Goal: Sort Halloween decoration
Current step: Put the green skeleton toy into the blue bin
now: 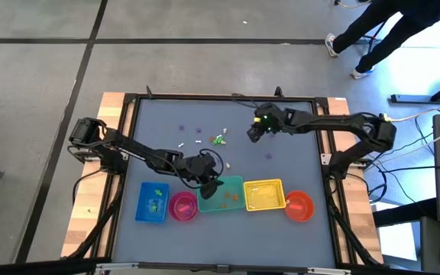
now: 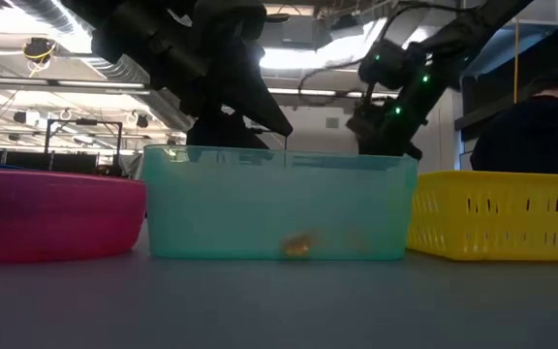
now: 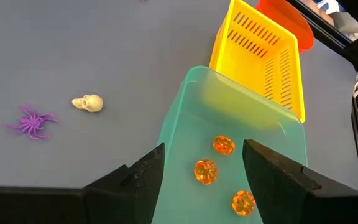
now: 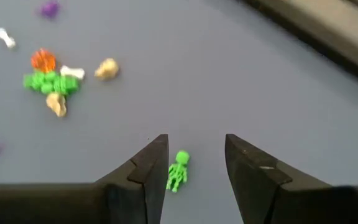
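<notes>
The Halloween decoration lies scattered on the grey table: a cluster of green, orange and pale trinkets [image 1: 218, 140] [image 4: 50, 81], purple ones farther out, a pale skull [image 3: 87, 102] and a purple spider [image 3: 33, 121]. My left gripper [image 3: 204, 152] [image 1: 208, 186] hangs open over the teal container [image 3: 229, 155], with three orange pumpkins [image 3: 206, 171] lying on the container's floor below it. My right gripper [image 4: 196, 146] [image 1: 254, 134] is open and tilted down over a small green skeleton [image 4: 178, 169], which lies flat on the table and shows between its fingers.
Along the near edge stand a blue container [image 1: 153, 202], a pink bowl [image 1: 182, 206], the teal container, a yellow basket [image 1: 263, 195] and an orange bowl [image 1: 299, 206]. A raised frame [image 1: 323, 137] rims the table. A person [image 1: 380, 34] stands beyond the far right corner.
</notes>
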### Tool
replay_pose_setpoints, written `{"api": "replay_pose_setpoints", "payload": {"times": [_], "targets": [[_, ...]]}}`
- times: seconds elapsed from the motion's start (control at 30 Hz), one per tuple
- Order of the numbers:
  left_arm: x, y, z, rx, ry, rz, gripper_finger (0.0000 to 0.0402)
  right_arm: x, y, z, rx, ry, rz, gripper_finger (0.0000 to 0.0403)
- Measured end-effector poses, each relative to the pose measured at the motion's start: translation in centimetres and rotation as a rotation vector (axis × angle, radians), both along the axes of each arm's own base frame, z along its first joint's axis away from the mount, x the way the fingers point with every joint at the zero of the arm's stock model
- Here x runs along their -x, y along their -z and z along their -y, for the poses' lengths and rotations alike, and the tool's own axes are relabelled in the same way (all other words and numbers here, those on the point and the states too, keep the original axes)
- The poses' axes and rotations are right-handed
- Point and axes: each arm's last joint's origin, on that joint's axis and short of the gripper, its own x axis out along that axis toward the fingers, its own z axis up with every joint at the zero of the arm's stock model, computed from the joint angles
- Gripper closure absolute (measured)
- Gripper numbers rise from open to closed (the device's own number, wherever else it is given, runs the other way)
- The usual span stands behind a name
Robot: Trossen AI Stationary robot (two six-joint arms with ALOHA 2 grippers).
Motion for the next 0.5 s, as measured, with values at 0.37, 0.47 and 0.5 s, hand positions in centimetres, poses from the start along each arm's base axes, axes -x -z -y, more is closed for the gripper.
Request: {"api": "replay_pose_setpoints", "payload": {"times": [0.37, 0.47, 0.5], "targets": [[0.0, 0.0, 0.0, -0.003, -0.004, 0.001, 0.0201, -0.8, 2.7, 0.1, -0.087, -0.043, -0.061, 0.0246], [0.0, 0.0, 0.0, -0.003, -0.004, 0.001, 0.0201, -0.9, 3.1, 0.1, -0.088, -0.040, -0.073, 0.0246], [0.0, 0.0, 0.0, -0.003, -0.004, 0.001, 0.0201, -1.0, 3.2, 0.1, -0.089, -0.040, -0.074, 0.0246]]}}
